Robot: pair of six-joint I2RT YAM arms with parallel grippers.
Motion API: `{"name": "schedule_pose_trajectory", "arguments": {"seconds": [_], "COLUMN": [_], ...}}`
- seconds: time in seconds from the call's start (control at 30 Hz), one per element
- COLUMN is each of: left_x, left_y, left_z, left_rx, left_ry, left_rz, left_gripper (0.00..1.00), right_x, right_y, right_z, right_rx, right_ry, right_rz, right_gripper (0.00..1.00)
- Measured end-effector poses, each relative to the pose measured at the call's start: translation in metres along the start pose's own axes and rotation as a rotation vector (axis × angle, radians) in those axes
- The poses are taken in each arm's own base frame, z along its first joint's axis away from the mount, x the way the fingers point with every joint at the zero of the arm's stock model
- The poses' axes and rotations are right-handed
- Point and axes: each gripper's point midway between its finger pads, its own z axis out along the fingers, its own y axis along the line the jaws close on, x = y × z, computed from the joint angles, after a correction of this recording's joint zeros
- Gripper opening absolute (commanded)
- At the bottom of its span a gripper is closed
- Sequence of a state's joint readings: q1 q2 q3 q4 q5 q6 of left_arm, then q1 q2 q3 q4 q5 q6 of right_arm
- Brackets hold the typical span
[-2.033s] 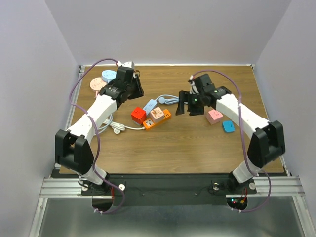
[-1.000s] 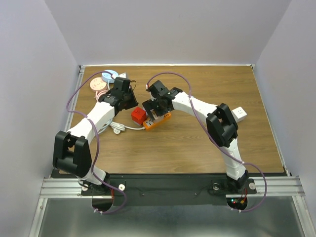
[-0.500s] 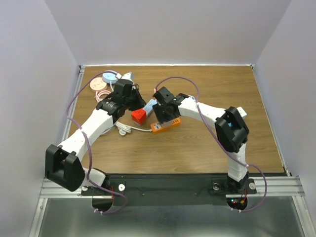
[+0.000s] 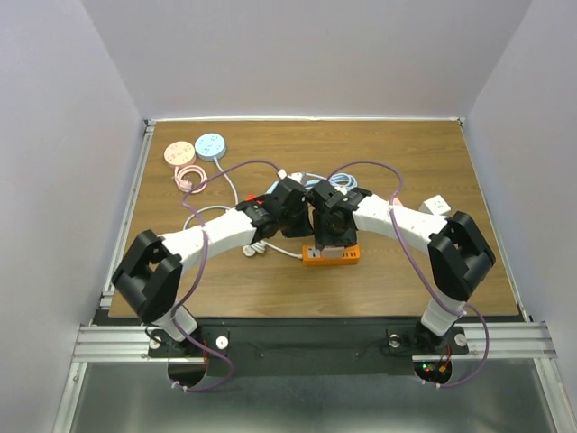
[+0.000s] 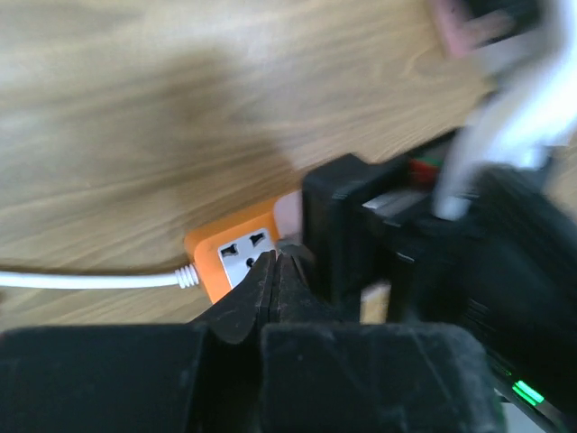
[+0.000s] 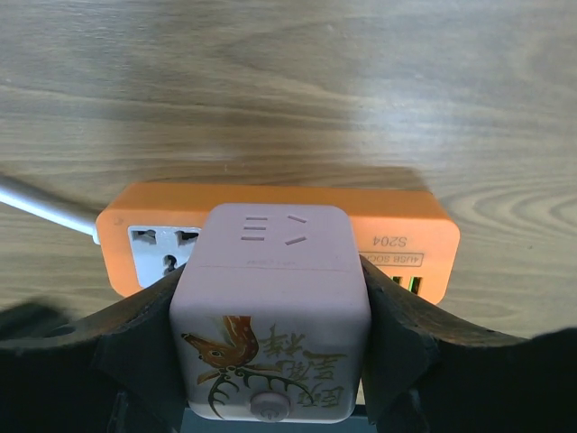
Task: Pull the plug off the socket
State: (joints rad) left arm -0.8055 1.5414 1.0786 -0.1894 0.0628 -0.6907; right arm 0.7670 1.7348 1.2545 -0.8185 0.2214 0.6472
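Two hands met over the strip at the middle of the desk. At the left, the cord ran in to the strip's orange end. The left hand sat clenched there, tips together on nothing, just over that end's bare socket. You could not tell whether it pressed the strip down.

To its right, the plug, a pink cube, sat on the strip's middle. The right hand grasped it, fingers tight against both sides, so the right arm was the one on the plug.

The strip's long axis ran left to right across the right wrist view, and the plug rose from the strip's top face toward the hand. You would likely have wanted to pull straight back along the fingers, away from the strip, with the left hand holding the strip to the desk.
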Motion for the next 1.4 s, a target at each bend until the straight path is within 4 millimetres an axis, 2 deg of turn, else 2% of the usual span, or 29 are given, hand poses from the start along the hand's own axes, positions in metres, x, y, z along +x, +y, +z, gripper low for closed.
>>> {"name": "schedule_pose_trajectory", "arguments": {"seconds": [0.13, 0.2, 0.33, 0.67, 0.73, 0.83, 0.87, 1.0, 1.1, 1.23, 1.4], "left_x": [0.027, 0.028, 0.026, 0.028, 0.033, 0.057, 0.06, 0.056, 0.046, 0.038, 0.044], "left_y": [0.008, 0.003, -0.003, -0.005, -0.002, 0.018, 0.019, 0.022, 0.017, 0.006, -0.002], "left_z": [0.024, 0.031, 0.036, 0.045, 0.045, 0.044, 0.044, 0.032, 0.027, 0.03, 0.035], "left_rx": [-0.032, -0.014, 0.008, 0.021, 0.013, -0.07, -0.074, -0.11, -0.109, -0.076, -0.021], "left_ry": [0.06, 0.052, 0.032, 0.014, 0.015, 0.061, 0.064, 0.036, 0.022, 0.021, 0.043], "left_rz": [0.0, -0.009, -0.029, -0.057, -0.069, -0.083, -0.083, -0.09, -0.089, -0.081, -0.077], "left_gripper": [0.0, 0.0, 0.0, 0.0, 0.0, 0.0, 0.0, 0.0, 0.0, 0.0, 0.0], "right_x": [0.004, 0.007, 0.007, 0.009, 0.009, 0.008, 0.008, 0.008, 0.008, 0.008, 0.008], "right_y": [-0.003, -0.005, -0.009, -0.015, -0.015, -0.015, -0.015, -0.015, -0.015, -0.015, -0.014], "right_z": [0.0, 0.0, 0.0, 0.0, 0.0, 0.0, 0.0, 0.0, 0.0, 0.0, -0.001], "right_rx": [0.01, 0.012, 0.025, 0.051, 0.051, 0.058, 0.063, 0.066, 0.065, 0.065, 0.061], "right_ry": [-0.005, -0.001, -0.007, 0.001, 0.001, -0.01, -0.014, -0.019, -0.02, -0.019, -0.016], "right_rz": [0.055, 0.087, 0.124, 0.152, 0.155, 0.151, 0.151, 0.147, 0.146, 0.146, 0.151], "right_gripper": [0.0, 0.0, 0.0, 0.0, 0.0, 0.0, 0.0, 0.01, 0.0, 0.0, 0.0]}}
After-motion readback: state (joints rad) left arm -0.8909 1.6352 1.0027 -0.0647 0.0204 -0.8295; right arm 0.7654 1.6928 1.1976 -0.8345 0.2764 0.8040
